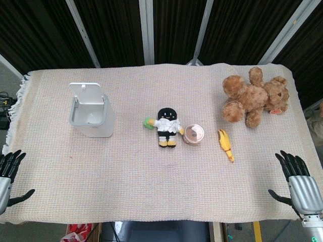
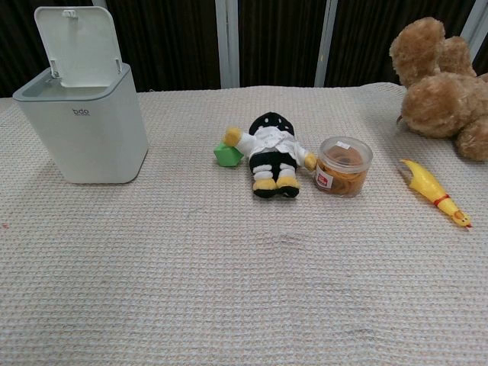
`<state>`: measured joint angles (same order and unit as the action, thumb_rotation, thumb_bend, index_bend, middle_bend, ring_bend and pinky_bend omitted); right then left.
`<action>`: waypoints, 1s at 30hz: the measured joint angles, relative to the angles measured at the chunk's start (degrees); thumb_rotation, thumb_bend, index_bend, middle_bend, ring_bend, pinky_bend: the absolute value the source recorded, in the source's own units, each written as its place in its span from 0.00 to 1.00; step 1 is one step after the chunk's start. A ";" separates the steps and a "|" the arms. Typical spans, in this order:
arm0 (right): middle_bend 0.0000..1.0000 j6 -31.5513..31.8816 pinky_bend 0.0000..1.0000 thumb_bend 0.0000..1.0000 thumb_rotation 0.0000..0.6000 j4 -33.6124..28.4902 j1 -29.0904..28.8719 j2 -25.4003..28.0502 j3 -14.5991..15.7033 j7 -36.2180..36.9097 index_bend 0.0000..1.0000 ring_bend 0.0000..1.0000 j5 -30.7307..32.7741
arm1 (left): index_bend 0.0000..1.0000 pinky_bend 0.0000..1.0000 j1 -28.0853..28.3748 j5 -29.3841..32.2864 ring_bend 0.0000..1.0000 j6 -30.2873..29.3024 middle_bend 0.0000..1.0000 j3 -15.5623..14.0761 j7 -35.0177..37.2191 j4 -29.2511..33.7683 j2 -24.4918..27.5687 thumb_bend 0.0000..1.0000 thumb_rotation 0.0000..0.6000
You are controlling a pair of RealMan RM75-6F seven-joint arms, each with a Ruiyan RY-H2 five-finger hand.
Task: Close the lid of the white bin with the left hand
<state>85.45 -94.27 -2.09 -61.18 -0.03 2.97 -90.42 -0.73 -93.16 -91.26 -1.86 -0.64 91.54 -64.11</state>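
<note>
left hand empty, fingers spread | white bin upright | lid raised, standing at back

- This is looking like a staged robot test area rather than a home: black curtains with pale metal struts are hanging behind the tabletop.
- A woven cloth is covering it.
- Unrelated props are lying spread out: teddy bear, doll, rubber chicken.
</note>
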 measured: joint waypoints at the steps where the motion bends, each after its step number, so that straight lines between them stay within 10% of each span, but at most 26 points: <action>1: 0.00 0.06 0.00 0.19 1.00 0.04 0.01 -0.04 -0.03 0.01 0.00 0.00 -0.03 | 0.00 0.00 0.00 0.00 0.00 0.00 0.00 0.00 -0.01 0.00 0.00 0.11 1.00; 26: 0.00 -0.28 0.00 0.19 1.00 -0.52 -0.06 0.04 -0.29 0.81 0.00 0.00 0.65 | 0.00 0.01 -0.40 -0.07 0.00 -0.98 0.00 0.17 0.37 0.32 0.67 0.11 1.00; 30: 0.00 -0.22 0.00 0.19 1.00 -0.85 -0.03 0.10 -0.42 0.59 0.00 0.00 0.89 | 0.00 0.17 0.02 -0.43 0.01 -2.44 0.00 1.45 -0.70 1.51 1.44 0.12 1.00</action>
<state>85.23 -95.11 -2.11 -61.08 -0.45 3.57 -89.53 -0.71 -93.59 -93.70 -0.42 -1.34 93.05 -62.66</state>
